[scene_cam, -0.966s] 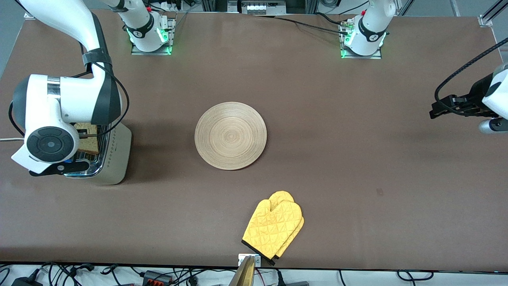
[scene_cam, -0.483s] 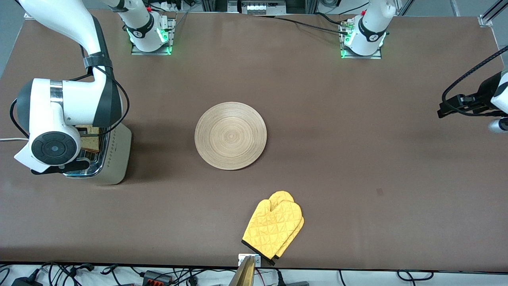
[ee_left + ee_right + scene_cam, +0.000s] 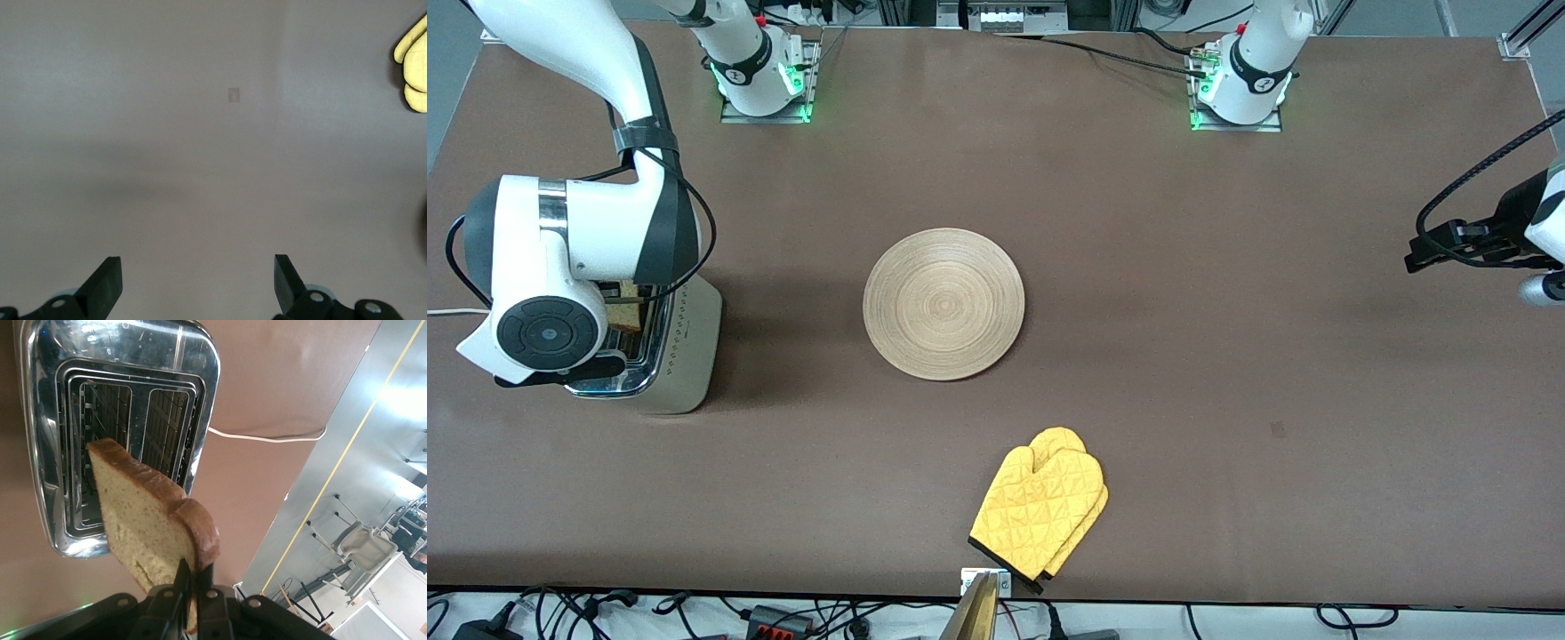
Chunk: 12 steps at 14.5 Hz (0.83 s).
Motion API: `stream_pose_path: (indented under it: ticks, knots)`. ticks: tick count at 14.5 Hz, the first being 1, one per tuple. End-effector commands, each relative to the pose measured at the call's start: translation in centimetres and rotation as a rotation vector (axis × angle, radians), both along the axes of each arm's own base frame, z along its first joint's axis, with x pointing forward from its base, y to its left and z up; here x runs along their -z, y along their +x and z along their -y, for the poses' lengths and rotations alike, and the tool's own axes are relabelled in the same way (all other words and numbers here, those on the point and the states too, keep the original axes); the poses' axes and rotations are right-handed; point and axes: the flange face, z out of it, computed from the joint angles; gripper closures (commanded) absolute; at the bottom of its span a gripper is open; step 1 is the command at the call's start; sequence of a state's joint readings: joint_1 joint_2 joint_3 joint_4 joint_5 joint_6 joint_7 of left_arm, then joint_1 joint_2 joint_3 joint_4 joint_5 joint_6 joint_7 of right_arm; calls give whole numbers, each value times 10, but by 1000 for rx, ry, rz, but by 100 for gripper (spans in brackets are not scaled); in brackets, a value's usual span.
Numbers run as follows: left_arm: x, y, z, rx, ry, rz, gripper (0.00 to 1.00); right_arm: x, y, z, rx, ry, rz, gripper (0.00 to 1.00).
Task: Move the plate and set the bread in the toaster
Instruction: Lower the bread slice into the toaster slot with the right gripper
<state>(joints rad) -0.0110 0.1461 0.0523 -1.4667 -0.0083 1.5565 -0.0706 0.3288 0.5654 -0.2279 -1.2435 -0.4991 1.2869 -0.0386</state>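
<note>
- The right gripper (image 3: 193, 587) hung over the boxy chrome-topped, two-slot toaster (image 3: 680, 356) at the right arm's end of the table, its fingers pinched tight on one edge of the square slice of light brown, dark-crusted bread (image 3: 150, 527).
- The bread stood upright from the fingers, its free edge lowest, directly above the toaster's open slots, not yet inside them.
- The large round light-wood plate (image 3: 943, 304) lay flat at mid-table, well apart from both grippers.
- The left gripper (image 3: 197, 287) waited above bare brown table (image 3: 1227, 356) at the left arm's end, fingers spread wide, holding nothing.
- A yellow quilted oven mitt (image 3: 1040, 511) lay nearer the front camera than the plate.
</note>
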Motion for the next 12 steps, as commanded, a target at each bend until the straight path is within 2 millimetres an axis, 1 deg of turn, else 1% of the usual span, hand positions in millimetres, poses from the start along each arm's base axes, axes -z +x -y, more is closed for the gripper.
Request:
stream_pose_path:
  ticks: [1,4,7,10,12]
  knots:
    - [-6,0,-5,10,-8,17,0,-7,-4,2,4,-27,6,100]
    - [-5,0,-8,10,-12,17,0,-1,-1,0,0,-20,9,100]
    - [-9,-2,-1,13,-11,20,0,11,4,-3,-16,-13,16,100]
    - [-9,-2,0,11,-16,20,0,13,5,-5,-16,-6,17,100]
    - [-10,-2,5,17,-18,20,0,21,5,-6,-5,17,12,100]
